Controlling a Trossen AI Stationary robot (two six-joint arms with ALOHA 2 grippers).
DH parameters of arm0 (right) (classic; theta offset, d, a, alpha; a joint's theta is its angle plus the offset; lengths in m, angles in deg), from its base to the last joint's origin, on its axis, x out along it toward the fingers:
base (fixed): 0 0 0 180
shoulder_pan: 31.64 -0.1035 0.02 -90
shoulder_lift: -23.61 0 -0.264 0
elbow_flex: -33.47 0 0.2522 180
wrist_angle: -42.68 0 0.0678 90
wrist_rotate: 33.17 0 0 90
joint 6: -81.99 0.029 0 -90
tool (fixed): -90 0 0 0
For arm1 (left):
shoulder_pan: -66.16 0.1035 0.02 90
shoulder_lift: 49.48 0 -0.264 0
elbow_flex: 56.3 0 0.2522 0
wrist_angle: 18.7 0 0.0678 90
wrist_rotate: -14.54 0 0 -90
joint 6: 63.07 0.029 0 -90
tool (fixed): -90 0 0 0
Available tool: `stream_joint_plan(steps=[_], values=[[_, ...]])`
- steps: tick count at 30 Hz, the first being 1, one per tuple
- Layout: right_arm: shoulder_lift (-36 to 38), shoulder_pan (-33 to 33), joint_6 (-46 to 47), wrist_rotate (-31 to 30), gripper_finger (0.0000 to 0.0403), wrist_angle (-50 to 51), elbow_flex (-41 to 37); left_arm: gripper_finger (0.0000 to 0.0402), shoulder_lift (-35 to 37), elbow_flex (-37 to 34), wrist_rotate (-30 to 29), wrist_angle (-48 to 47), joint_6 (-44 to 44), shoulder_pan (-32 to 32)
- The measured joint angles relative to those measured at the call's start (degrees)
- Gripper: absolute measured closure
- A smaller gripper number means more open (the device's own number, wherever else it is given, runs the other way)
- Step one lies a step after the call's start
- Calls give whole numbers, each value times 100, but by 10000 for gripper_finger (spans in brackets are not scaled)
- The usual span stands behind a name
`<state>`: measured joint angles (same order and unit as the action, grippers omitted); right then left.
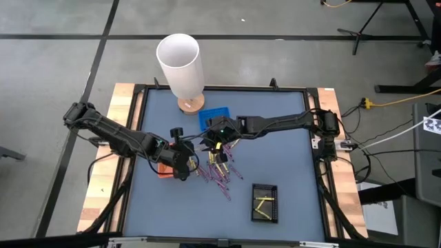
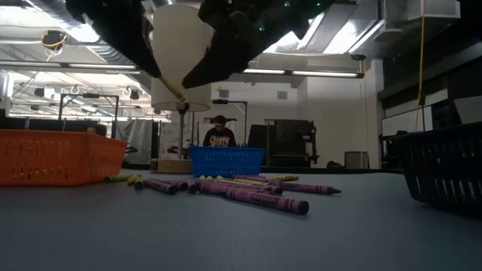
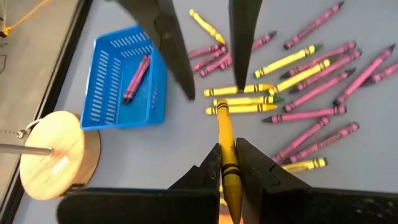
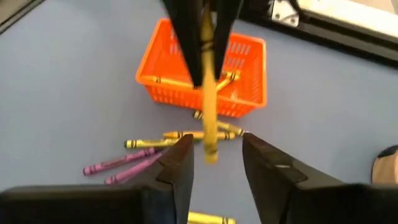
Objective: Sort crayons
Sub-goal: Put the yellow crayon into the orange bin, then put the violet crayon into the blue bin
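Crayons, thin yellow and purple wax sticks [image 3: 311, 93], lie scattered on the grey surface [image 1: 289, 165]. Left claw [image 3: 229, 165] grips one yellow crayon [image 3: 225, 143]; right claw [image 4: 214, 152] stands open beside it, probably for handover toward the orange tray [image 4: 249, 62].

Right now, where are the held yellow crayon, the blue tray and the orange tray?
held yellow crayon [image 3: 225, 146]: left wrist view, its mid-shaft.
blue tray [image 3: 109, 78]: left wrist view, its mesh floor.
orange tray [image 4: 252, 71]: right wrist view, its side wall.

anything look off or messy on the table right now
Loose crayons lie scattered mid-table, pink and yellow mixed, pointing every way. The left claw is shut on a yellow crayon held in the air; the right claw stands open around its tip.
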<state>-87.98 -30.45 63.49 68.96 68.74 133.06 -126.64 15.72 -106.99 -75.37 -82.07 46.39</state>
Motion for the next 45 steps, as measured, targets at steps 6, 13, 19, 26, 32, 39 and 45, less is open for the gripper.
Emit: stream_joint_plan(steps=[6, 13, 19, 26, 32, 39, 45], values=[[0, -2, 3, -351, 261, 769, 1, 390, 0, 0, 758, -958, -95, 0], [0, -2, 16, -807, 260, 1871, -1, 390, 0, 0, 1464, -2266, -916, -28], [0, 6, -25, -1323, 260, 2748, -1, 390, 0, 0, 1451, -2568, -1194, -98], [0, 190, -15, -1712, 260, 3228, -1, 371, 0, 0, 1327, -2566, -1196, -107], [0, 346, 190, -1586, 260, 3195, -5, 323, 0, 0, 1062, -2550, -1290, -105], [0, 283, 1497, -1391, 260, 3120, -7, 289, 0, 0, 962, -2541, -1541, -105], [0, -3, 2134, -1255, 260, 2999, -191, 282, 0, 0, 963, -2518, -1541, -105]])
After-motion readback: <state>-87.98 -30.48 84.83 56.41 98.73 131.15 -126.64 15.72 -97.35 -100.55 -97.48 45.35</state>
